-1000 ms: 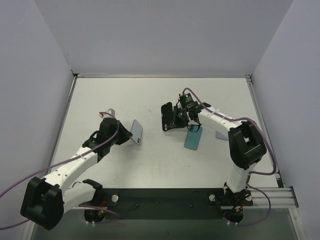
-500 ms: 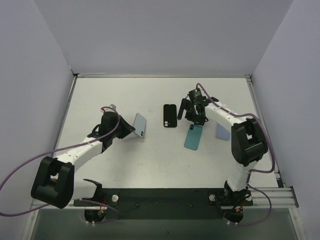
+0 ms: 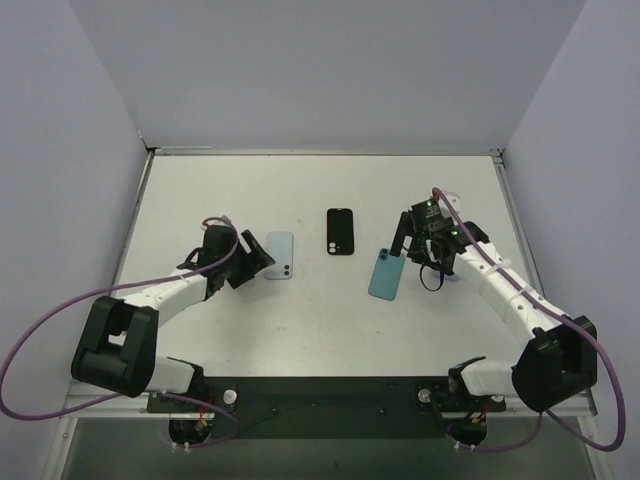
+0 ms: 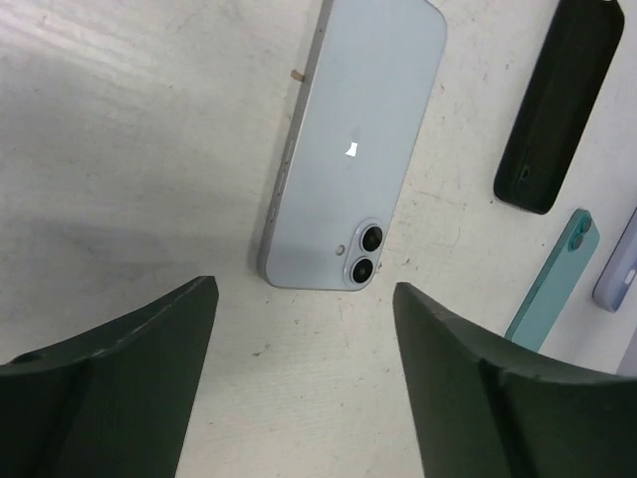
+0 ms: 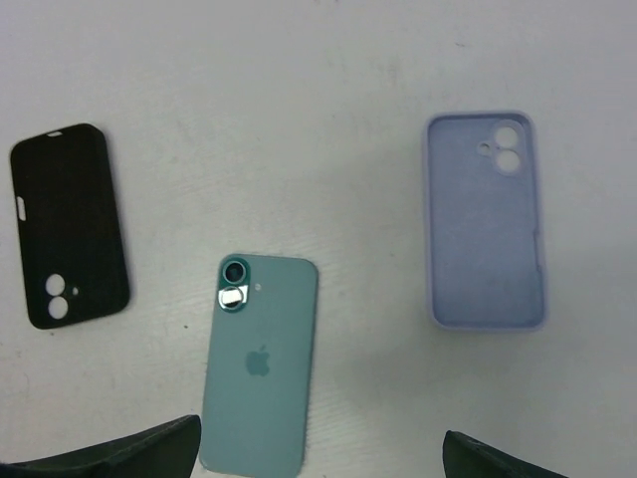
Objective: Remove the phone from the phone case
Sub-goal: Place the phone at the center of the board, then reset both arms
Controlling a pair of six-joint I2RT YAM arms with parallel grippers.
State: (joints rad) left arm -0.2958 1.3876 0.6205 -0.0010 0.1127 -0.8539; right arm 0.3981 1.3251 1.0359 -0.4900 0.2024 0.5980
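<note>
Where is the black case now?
In the top view, the black case lies mid-table, between the pale blue phone on its left and the teal phone on its right.

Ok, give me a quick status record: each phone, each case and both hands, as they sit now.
pale blue smartphone: bare, back up, flat on the white table
teal smartphone: bare, back up, flat
black soft phone case: empty, flat
lilac silicone phone case: empty, inside up, apart from the teal smartphone
left hand: open, empty, at the pale blue smartphone's camera end
right hand: open, empty, above the teal smartphone
</note>
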